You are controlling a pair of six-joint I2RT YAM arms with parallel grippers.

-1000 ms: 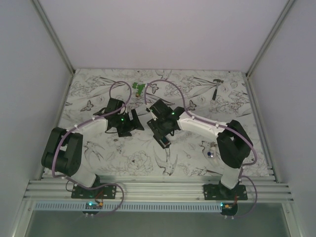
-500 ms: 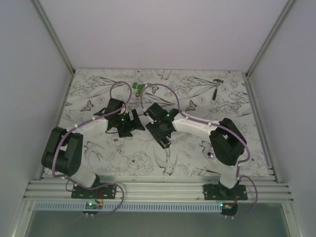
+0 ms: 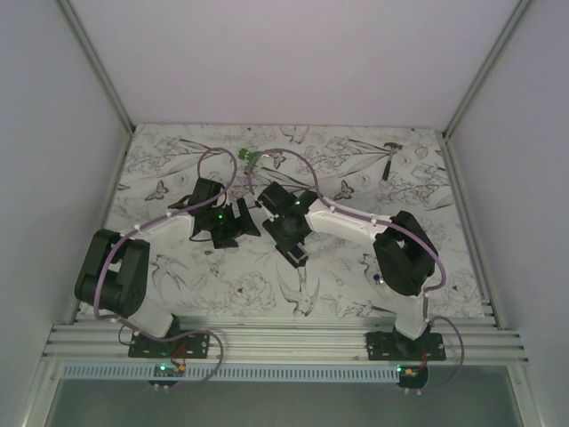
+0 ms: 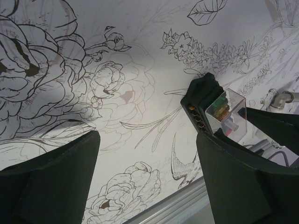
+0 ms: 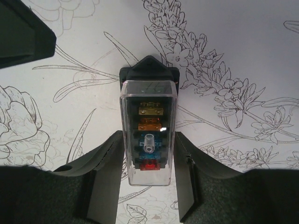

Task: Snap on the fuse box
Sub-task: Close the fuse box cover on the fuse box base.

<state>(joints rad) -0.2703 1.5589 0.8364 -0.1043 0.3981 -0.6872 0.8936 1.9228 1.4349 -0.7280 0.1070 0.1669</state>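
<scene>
The fuse box is a black block under a clear cover, with yellow, orange, blue and red fuses showing inside. My right gripper is shut on its long sides and holds it low over the table at mid-table. My left gripper is open and empty, with its jaws wide apart. It sits just left of the right gripper. In the left wrist view the fuse box shows past my right finger, outside the jaws.
A white-silver thing with a blue dot lies near the right arm's base. A small green item and a hammer-like tool lie at the back. A metal rail runs along the near edge, and walls stand on three sides.
My right gripper has closed on the fuse box and has barely moved. The left arm has stayed in place.
</scene>
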